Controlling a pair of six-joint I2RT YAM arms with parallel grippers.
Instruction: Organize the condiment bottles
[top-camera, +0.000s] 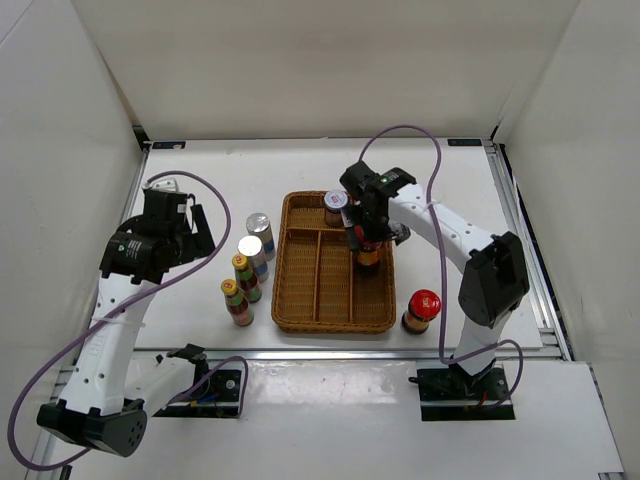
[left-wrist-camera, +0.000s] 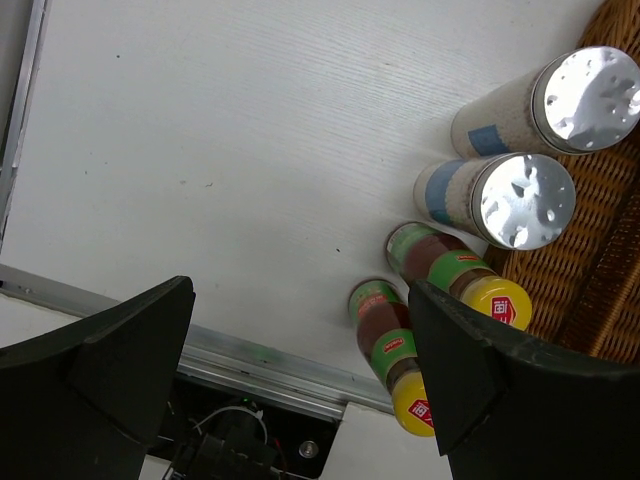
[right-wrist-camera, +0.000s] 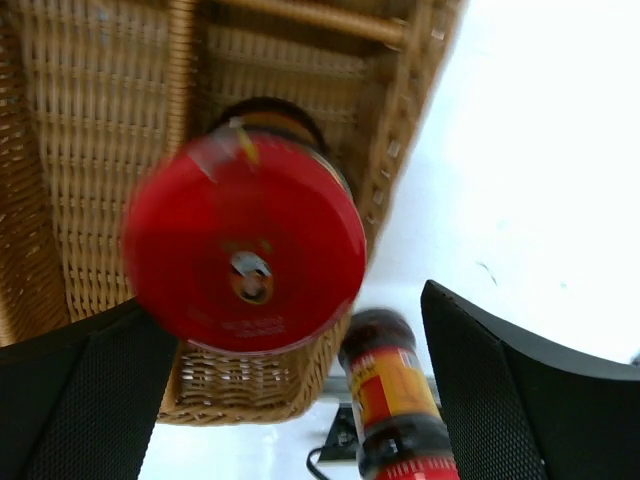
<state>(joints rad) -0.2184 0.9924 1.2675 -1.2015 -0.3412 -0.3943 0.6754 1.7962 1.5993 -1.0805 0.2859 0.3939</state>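
Red-capped bottle (right-wrist-camera: 245, 255) stands in wicker tray (right-wrist-camera: 70, 150), between wide-spread fingers of the right end effector (right-wrist-camera: 290, 300).

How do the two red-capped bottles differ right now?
Place: the tray bottle sits in the wicker tray's right compartment; the table bottle stands outside its near right corner. Contact: the tray bottle is between the right gripper's open fingers; the table bottle stands free. Both are upright, red-capped.
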